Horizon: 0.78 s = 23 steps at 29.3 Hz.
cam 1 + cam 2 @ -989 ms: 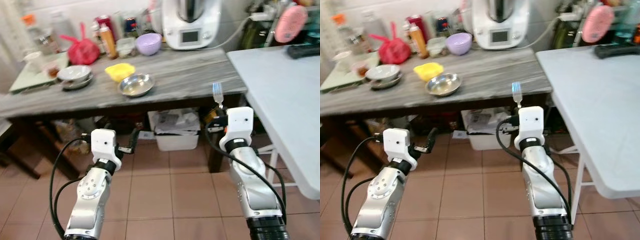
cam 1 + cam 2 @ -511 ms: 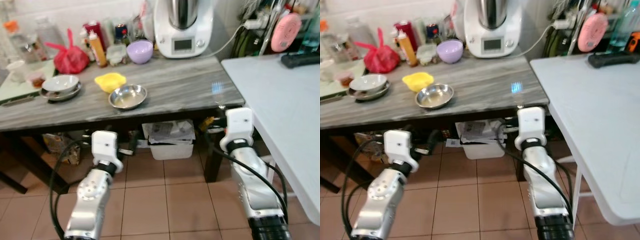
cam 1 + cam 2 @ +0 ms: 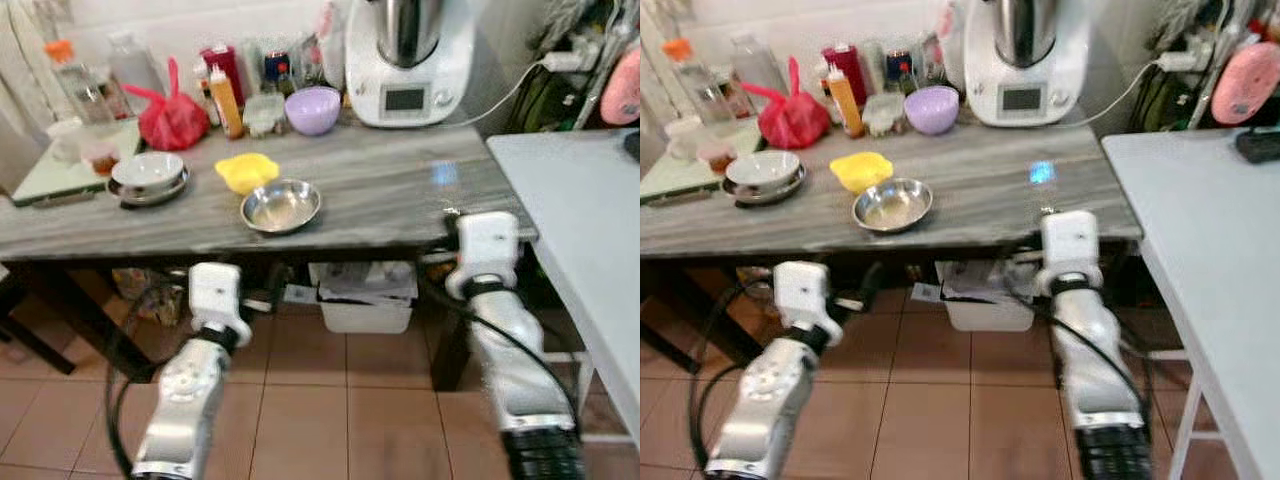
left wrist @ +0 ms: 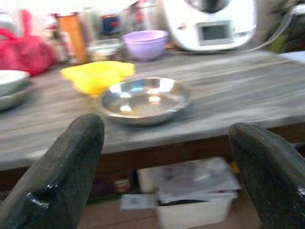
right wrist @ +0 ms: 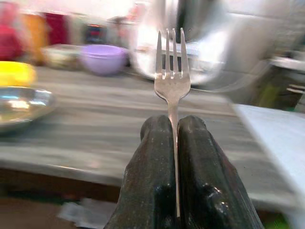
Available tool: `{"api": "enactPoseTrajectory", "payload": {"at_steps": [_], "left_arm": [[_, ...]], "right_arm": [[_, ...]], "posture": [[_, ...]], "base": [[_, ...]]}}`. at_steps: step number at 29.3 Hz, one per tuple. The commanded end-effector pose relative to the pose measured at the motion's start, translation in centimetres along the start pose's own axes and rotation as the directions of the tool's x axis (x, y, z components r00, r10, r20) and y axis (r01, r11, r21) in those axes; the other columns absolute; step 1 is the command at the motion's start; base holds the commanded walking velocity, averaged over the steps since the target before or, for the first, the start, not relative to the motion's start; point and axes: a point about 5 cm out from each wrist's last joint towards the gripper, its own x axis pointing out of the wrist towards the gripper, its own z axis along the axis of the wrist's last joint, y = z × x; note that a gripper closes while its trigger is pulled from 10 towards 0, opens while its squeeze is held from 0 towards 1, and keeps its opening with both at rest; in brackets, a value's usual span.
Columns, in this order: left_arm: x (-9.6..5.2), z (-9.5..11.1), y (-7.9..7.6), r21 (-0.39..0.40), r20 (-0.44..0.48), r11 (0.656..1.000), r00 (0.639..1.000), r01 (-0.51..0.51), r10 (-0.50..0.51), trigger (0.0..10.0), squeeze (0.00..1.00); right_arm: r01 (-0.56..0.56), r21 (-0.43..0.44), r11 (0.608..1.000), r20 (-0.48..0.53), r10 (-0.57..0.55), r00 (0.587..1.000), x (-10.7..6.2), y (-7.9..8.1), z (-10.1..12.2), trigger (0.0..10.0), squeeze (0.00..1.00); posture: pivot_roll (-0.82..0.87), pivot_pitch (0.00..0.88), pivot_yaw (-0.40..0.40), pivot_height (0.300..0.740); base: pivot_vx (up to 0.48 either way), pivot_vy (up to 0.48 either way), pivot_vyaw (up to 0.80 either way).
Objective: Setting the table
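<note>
My right gripper [image 5: 174, 131] is clamped on the fork [image 5: 172, 71], both black fingers pressed tight vs. the handle, tines forward. I hold it about level like that, I'd judge, so it clears the table edge while I walk and won't swing or slip. In the head views the fork's head blurs into a pale blue smear just above the right wrist block [image 3: 1069, 240], over the near edge of the grey table [image 3: 970, 200].

Left gripper [image 4: 162, 157] is spread wide and empty, fingers [image 4: 62, 176] well apart, held low just short of the table front. Probably kept free for balance or a 2nd pickup.

Beyond the fork: steel bowl [image 3: 281, 205] nearest, off to the left of my right gripper; yellow dish [image 3: 247, 170] just behind it; purple bowl [image 3: 313, 109] further back, next to the white kitchen machine [image 3: 408, 50]. Stacked plates [image 3: 148, 175], red bag [image 3: 173, 115] & bottles [image 3: 226, 95] sit far left. White table [image 3: 585, 220] lies to the right of the right gripper; likely the one to be set, so the fork has yet to get there.

Writing: none legible. The machine's display is dark and the bottle labels too blurred to read.
</note>
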Motion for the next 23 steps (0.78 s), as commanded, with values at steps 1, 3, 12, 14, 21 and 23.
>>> {"api": "enactPoseTrajectory", "payload": {"at_steps": [1, 3, 12, 14, 21, 23], "left_arm": [[0.21, 0.27, -0.34, -0.001, 0.008, 1.000, 1.000, 0.010, -0.010, 10.0, 0.00], [0.22, 0.28, -0.34, -0.001, 0.008, 1.000, 1.000, 0.010, -0.010, 10.0, 0.00], [0.36, 0.31, -0.46, -0.001, 0.006, 1.000, 1.000, 0.021, -0.021, 10.0, 0.00], [0.41, 0.36, -0.56, 0.001, 0.008, 1.000, 1.000, 0.026, -0.026, 10.0, 0.00], [0.43, 0.33, -0.90, 0.005, 0.007, 0.999, 0.999, 0.037, -0.037, 10.0, 0.00], [0.36, 0.28, -0.91, 0.006, 0.003, 0.999, 0.999, 0.042, -0.042, 10.0, 0.00]], "right_arm": [[0.027, -0.006, 1.000, 0.012, -0.026, 1.000, 0.12, -0.85, 0.22, 10.0, 0.00], [0.027, -0.006, 1.000, 0.010, -0.027, 1.000, 0.13, -0.87, 0.18, 10.0, 0.00], [0.038, -0.005, 0.999, 0.004, -0.038, 0.999, 0.20, -1.06, 0.07, 10.0, 0.00], [0.038, -0.004, 0.999, 0.003, -0.038, 0.999, 0.23, -1.06, 0.07, 10.0, 0.00], [0.041, -0.002, 0.999, 0.005, -0.041, 0.999, 0.37, -1.17, 0.09, 10.0, 0.00], [0.044, -0.004, 0.999, 0.003, -0.044, 0.999, 0.43, -1.24, 0.05, 10.0, 0.00]], "posture": [[-0.14, 0.014, 0.113, 0.740], [-0.14, 0.013, 0.114, 0.740], [-0.14, 0.013, 0.115, 0.740], [-0.14, 0.014, 0.113, 0.740], [-0.14, 0.015, 0.112, 0.740], [-0.14, 0.018, 0.110, 0.740]], "base": [[0.345, 0.000, 0.00], [0.345, 0.000, 0.00], [0.343, 0.000, 0.00], [0.341, 0.000, 0.00], [0.340, 0.000, 0.00], [0.336, 0.000, 0.00]]}}
